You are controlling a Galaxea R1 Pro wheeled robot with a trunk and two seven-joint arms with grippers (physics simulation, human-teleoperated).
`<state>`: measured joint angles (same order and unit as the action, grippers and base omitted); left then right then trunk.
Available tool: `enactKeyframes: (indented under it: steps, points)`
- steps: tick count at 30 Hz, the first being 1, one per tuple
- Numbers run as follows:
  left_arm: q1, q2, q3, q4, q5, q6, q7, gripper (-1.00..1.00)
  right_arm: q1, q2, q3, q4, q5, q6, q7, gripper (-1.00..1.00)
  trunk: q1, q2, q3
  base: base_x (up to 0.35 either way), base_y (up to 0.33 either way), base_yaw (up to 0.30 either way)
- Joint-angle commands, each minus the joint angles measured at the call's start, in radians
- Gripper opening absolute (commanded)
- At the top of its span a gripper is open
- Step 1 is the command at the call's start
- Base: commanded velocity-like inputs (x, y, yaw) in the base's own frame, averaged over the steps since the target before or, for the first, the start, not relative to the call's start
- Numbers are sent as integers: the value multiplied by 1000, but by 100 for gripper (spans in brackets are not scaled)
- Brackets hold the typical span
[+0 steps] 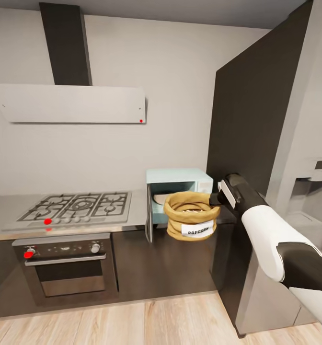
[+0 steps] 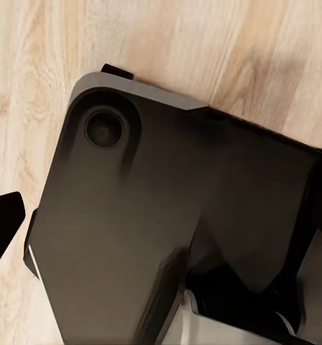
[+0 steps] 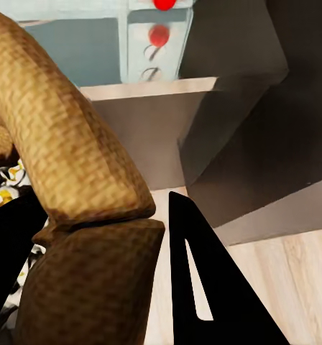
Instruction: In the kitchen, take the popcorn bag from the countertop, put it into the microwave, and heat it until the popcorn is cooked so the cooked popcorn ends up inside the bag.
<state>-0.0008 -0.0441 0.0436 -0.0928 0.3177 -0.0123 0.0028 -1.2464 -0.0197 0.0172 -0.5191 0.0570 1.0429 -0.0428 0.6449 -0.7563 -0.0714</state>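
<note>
Pinching popcorn bag rim — right gripper holds it before open microwave.

The right arm has glossy white shells with black joints, and its tool has flat black fingers.

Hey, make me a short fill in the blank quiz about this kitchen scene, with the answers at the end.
1. The popcorn bag is held by the robot's ____ gripper.
2. The door of the microwave stands ____.
3. The gas hob lies to the ____ of the microwave in the head view.
4. The bag's label is coloured ____.

Missing words: right; open; left; white
</note>
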Motion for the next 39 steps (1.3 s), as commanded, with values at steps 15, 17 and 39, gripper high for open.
enactKeyframes:
  steps: [15, 17, 39]
  points:
    - [0, 0, 4, -1, 3, -1, 0, 100, -1, 3, -4, -2, 4, 4, 1, -100, 1, -1, -2, 265, 0, 0]
    - [-1, 0, 4, -1, 3, -2, 0, 100, -1, 3, -5, -2, 4, 4, 1, -100, 1, -1, -2, 228, 0, 0]
    - [0, -1, 7, -5, 4, -2, 5, 100, 1, 72, -3, 40, 2, 4, -17, -100, 1, -1, -2, 71, 0, 0]
